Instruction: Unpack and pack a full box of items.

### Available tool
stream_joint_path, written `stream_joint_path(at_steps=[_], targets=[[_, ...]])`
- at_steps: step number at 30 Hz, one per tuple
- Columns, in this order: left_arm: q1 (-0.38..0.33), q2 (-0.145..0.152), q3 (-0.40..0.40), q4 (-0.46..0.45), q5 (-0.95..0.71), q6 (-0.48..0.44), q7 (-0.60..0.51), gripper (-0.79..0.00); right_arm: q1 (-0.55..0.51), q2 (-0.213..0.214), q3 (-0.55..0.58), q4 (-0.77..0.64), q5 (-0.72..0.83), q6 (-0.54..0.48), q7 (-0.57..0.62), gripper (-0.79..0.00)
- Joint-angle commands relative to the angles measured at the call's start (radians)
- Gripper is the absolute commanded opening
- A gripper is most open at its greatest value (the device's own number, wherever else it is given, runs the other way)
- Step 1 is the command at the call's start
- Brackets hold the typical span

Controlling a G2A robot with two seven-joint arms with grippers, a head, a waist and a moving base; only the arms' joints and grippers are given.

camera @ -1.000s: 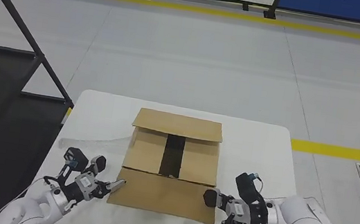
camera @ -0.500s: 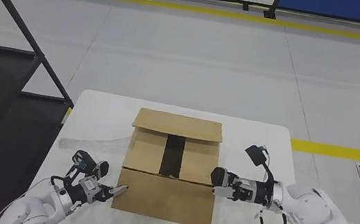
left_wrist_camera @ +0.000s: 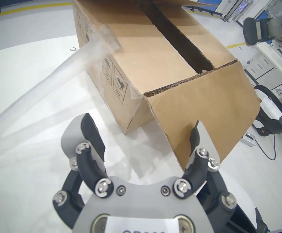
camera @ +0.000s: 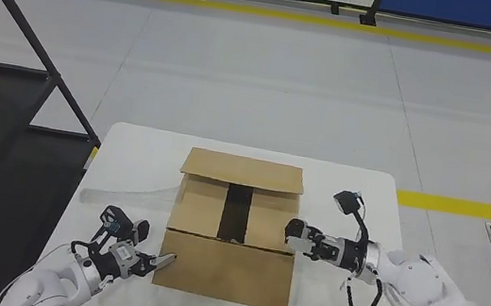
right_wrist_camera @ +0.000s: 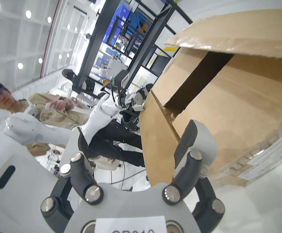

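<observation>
Top view: a white desk (camera: 352, 207) carries a brown cardboard box (camera: 199, 208) at about its middle. The box's two inner flaps lie nearly shut, with a dark gap (camera: 235, 211) between them. The front flap (camera: 223, 269) is folded out and down toward the robot, and the rear flap (camera: 243, 169) leans forward over the box. What is inside the box cannot be made out.

A strip of clear tape (left_wrist_camera: 66, 66) hangs from the box's left upper edge and trails down onto the desk.

The right gripper (camera: 295, 234) sits at the box's right side, by the fold of the front flap. In the right wrist view, the right gripper (right_wrist_camera: 134, 132) has its jaws spread wide, with the flap's side edge between them, not clamped.

The left gripper (camera: 153, 261) is at the front flap's left corner. In the left wrist view, the left gripper (left_wrist_camera: 141, 123) is also spread open, one finger right at that corner and the other over bare desk.
</observation>
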Motion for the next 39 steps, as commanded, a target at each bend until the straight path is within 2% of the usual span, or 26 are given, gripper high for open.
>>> stream_joint_path(at_steps=[1,9,13,29,33,39], targets=[[0.003,0.0,0.006,-0.004,0.009,0.009,0.012,0.0,0.031,-0.019,-0.026,0.026,-0.014,0.061,-0.052,0.0],[0.013,0.002,0.02,-0.016,0.028,0.03,0.051,0.0,0.125,-0.085,-0.118,0.083,-0.138,0.197,-0.176,0.0],[0.019,0.004,0.022,-0.018,0.033,0.032,0.066,0.0,0.156,-0.114,-0.144,0.114,-0.158,0.218,-0.224,0.0],[0.024,0.009,0.039,-0.024,0.038,0.023,0.106,0.0,0.242,-0.195,-0.149,0.22,-0.214,0.227,-0.387,0.0],[0.021,0.01,0.045,-0.025,0.047,0.025,0.113,0.0,0.281,-0.217,-0.15,0.277,-0.182,0.23,-0.363,0.0],[0.019,0.011,0.048,-0.023,0.048,0.023,0.115,0.0,0.281,-0.217,-0.15,0.277,-0.182,0.23,-0.363,0.0]])
